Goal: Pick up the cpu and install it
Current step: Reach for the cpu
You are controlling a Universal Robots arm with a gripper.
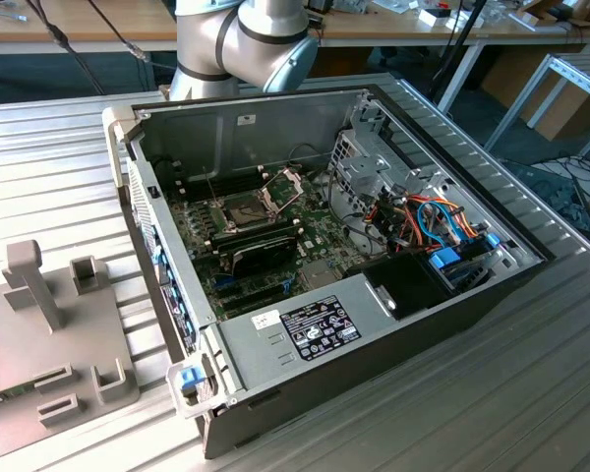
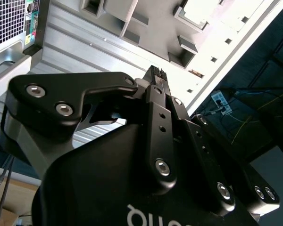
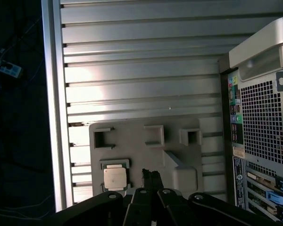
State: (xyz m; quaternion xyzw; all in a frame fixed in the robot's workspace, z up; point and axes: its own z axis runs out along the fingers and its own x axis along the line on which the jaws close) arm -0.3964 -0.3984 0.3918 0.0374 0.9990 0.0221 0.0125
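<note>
In the first wrist view the cpu [image 3: 114, 178], a small square chip with a dull metal top, lies flat in a pocket of the grey fixture plate [image 3: 146, 155]. My gripper [image 3: 151, 175] hangs above the plate, a short way to one side of the chip, its two black fingers pressed together with nothing between them. The second wrist view shows the same shut fingertips [image 2: 155, 74] against the plate [image 2: 155, 28]. In the exterior view the green motherboard [image 1: 320, 236] lies in the open computer case [image 1: 393, 324], its socket [image 1: 246, 210] uncovered and the hinged metal frame [image 1: 284, 183] tipped up.
The fixture plate [image 1: 49, 334] has upright posts and several pockets and lies on the ribbed metal table [image 1: 59, 147] at the exterior view's left of the case. The case's rear panel [image 3: 262, 117] stands close beside the plate. A black oblong module [image 1: 261, 254] and coloured cables [image 1: 438, 221] sit inside the case.
</note>
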